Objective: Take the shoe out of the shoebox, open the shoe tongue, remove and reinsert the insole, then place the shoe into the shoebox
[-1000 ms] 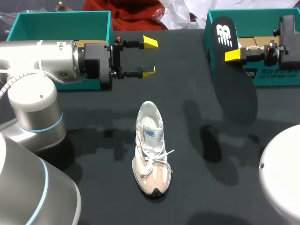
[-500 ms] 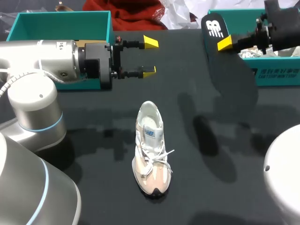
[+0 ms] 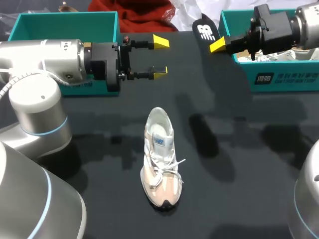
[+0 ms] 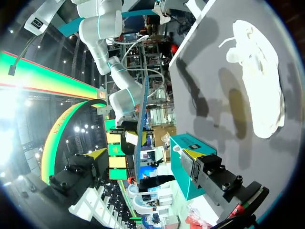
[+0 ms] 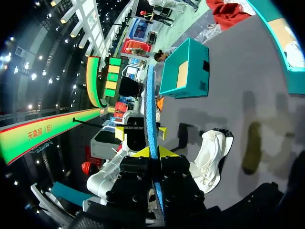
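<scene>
The white and pink shoe [image 3: 160,159] lies on the black table, toe toward me, with its tongue pulled open; it also shows in the left wrist view [image 4: 259,81] and the right wrist view [image 5: 209,155]. My right gripper [image 3: 218,45] is shut on the black insole [image 3: 205,30], holding it in the air near the left corner of the right teal shoebox [image 3: 279,77]. In the right wrist view the insole [image 5: 151,105] stands edge-on between the right gripper's [image 5: 151,151] yellow tips. My left gripper [image 3: 159,58] hangs open and empty behind the shoe, left of the insole.
A second teal box [image 3: 65,22] sits at the back left behind my left arm. Red cloth [image 3: 144,12] and white paper [image 3: 197,12] lie along the far edge. The insole's shadow [image 3: 204,137] falls on the table right of the shoe.
My right gripper has carried the insole leftward and toward the back, away from the shoebox front, turning it more edge-on. The left arm and the shoe have stayed put.
</scene>
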